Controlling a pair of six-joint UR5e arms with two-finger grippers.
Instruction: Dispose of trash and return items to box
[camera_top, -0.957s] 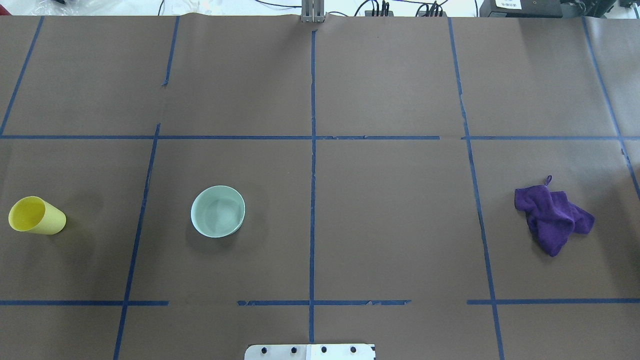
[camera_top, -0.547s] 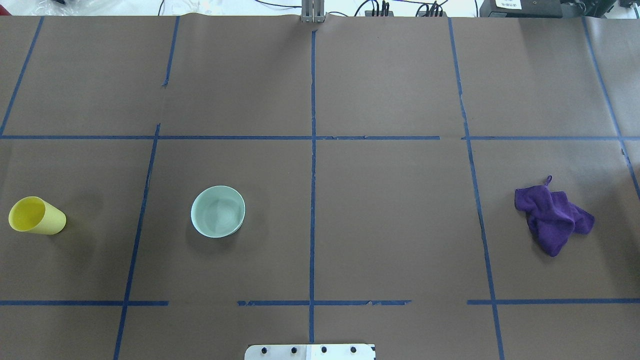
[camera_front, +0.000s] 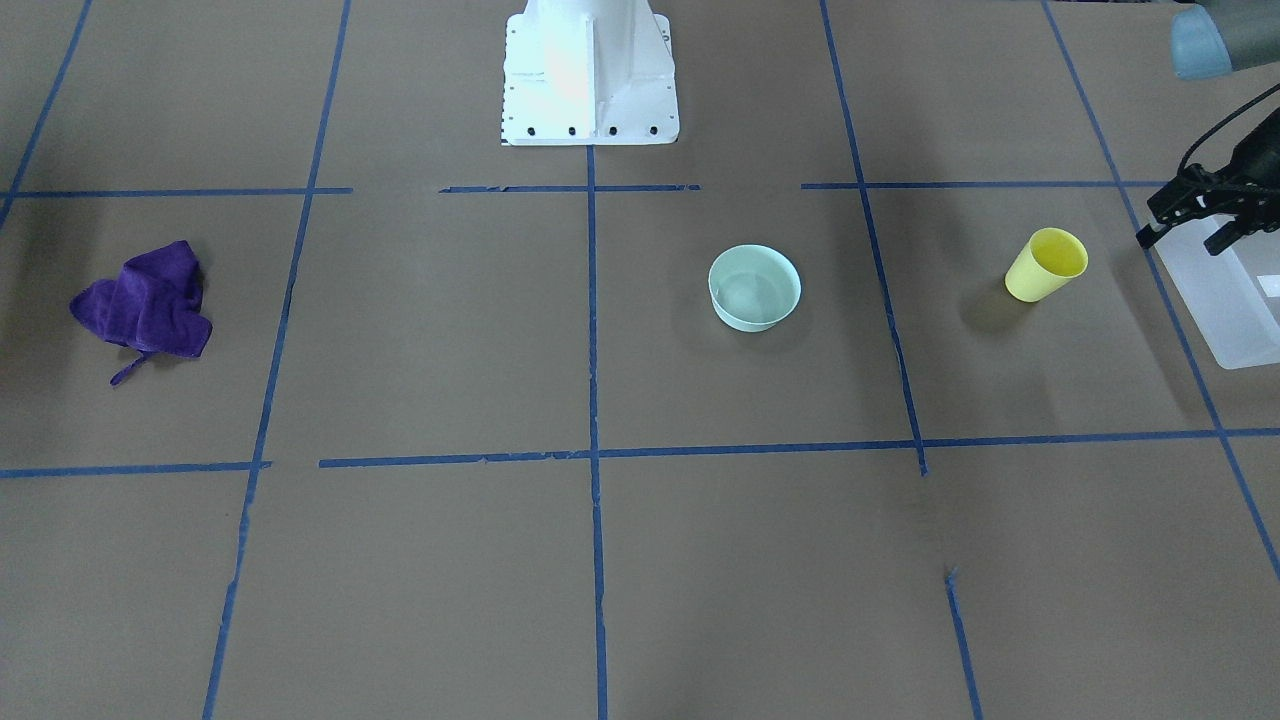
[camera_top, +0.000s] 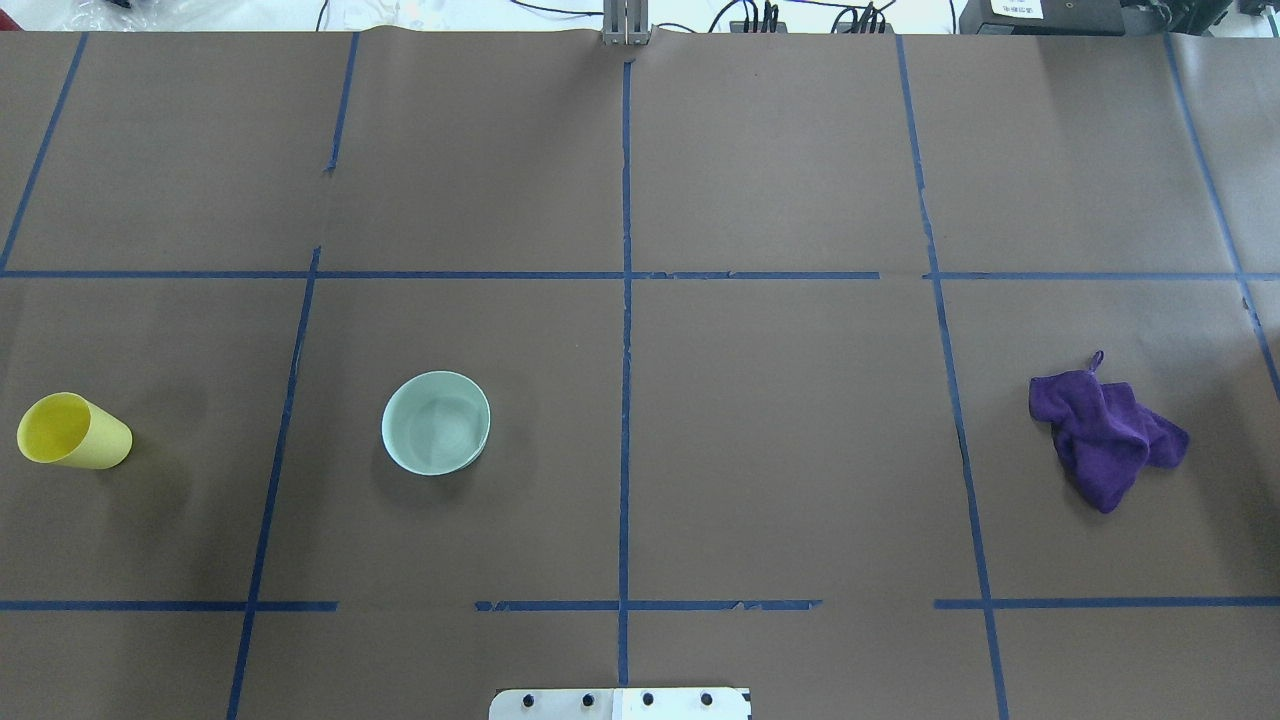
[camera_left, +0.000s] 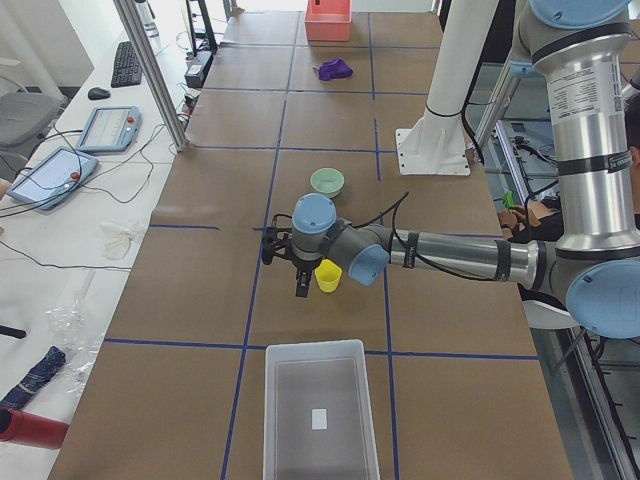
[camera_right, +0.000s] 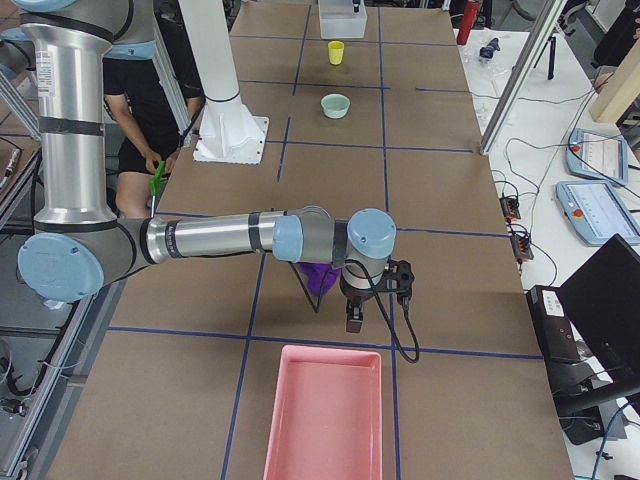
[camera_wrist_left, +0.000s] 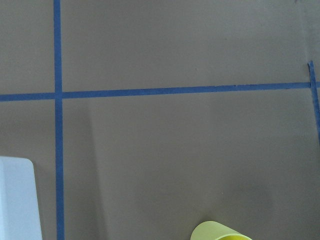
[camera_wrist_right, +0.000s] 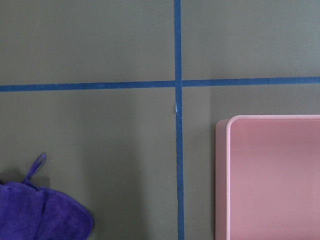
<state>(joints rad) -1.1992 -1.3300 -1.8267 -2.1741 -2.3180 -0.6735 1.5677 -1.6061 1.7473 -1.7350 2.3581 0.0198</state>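
Observation:
The yellow cup (camera_top: 72, 432) stands upright at the table's left end, and also shows in the front view (camera_front: 1045, 265). The mint-green bowl (camera_top: 436, 422) stands upright to its right. The frosted-white box (camera_front: 1232, 300) lies beyond the cup at the table's left end, and looks empty in the left side view (camera_left: 320, 410). My left gripper (camera_front: 1185, 238) is open and empty, above the table between the cup and the box. My right gripper (camera_right: 354, 318) hangs between a purple cloth and a pink tray; I cannot tell whether it is open or shut.
A crumpled purple cloth (camera_top: 1105, 435) lies at the table's right end. A pink tray (camera_right: 325, 410) lies beyond it at that end. The white robot base (camera_front: 588, 70) stands at the robot's edge of the table. Blue tape lines mark the brown table.

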